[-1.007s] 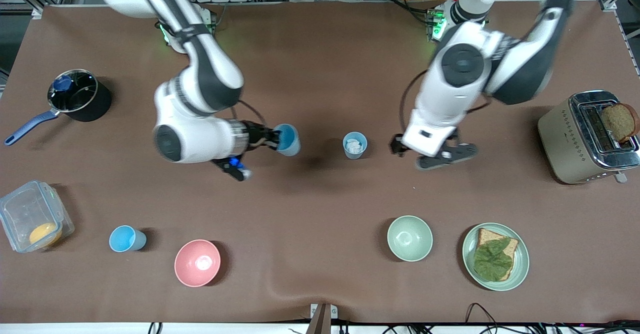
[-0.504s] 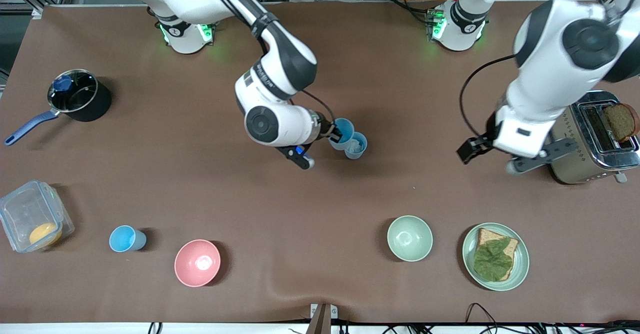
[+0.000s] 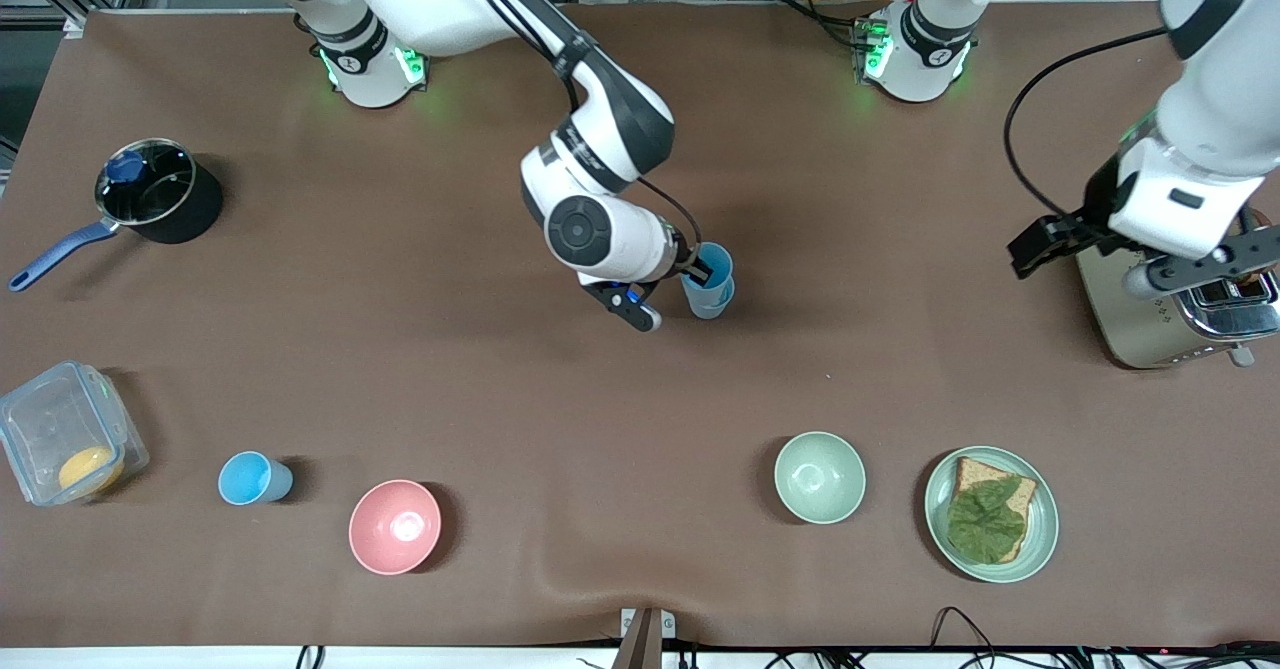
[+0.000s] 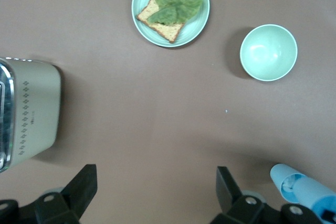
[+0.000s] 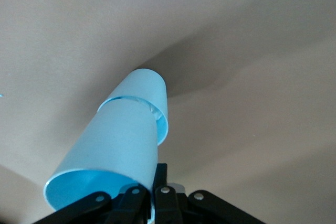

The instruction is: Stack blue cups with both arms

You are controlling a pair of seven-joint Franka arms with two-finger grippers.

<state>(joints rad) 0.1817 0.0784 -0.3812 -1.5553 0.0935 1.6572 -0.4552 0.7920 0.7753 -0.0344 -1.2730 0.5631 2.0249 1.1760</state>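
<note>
My right gripper (image 3: 697, 271) is shut on the rim of a sky-blue cup (image 3: 712, 264). That cup sits partly inside the paler grey-blue cup (image 3: 711, 303), which stands mid-table. In the right wrist view the sky-blue cup (image 5: 113, 153) is nested in the paler cup (image 5: 152, 93), with my gripper (image 5: 157, 190) pinching its rim. My left gripper (image 3: 1050, 241) is open and empty, up in the air beside the toaster (image 3: 1150, 314). Its fingers spread wide in the left wrist view (image 4: 155, 192), which also shows the stacked cups (image 4: 302, 184). Another sky-blue cup (image 3: 252, 477) stands beside the pink bowl (image 3: 394, 526).
A pale green bowl (image 3: 819, 476) and a plate with bread and lettuce (image 3: 990, 513) sit near the front camera. A black pot (image 3: 160, 191) and a clear box (image 3: 62, 433) are at the right arm's end. The toaster holds a slice of bread.
My right gripper carried the sky-blue cup toward the left arm's end and set it into the paler cup. My left arm drew away from the paler cup to beside the toaster.
</note>
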